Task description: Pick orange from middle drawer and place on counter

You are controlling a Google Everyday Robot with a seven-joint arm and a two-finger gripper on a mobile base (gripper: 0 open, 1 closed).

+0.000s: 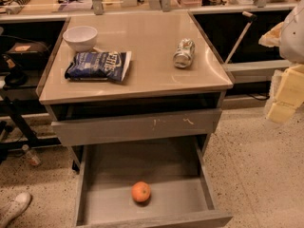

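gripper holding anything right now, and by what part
Nothing that shows. The gripper hangs at the right edge, off to the side of the counter; the orange lies loose on the middle drawer floor, well apart from it.

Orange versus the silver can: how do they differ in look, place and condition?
The orange is round and intact; the can is silver and crushed. The orange sits on the floor of the open middle drawer; the can lies on the counter. Both are similar in size and apart from the gripper, which hangs at the right edge.
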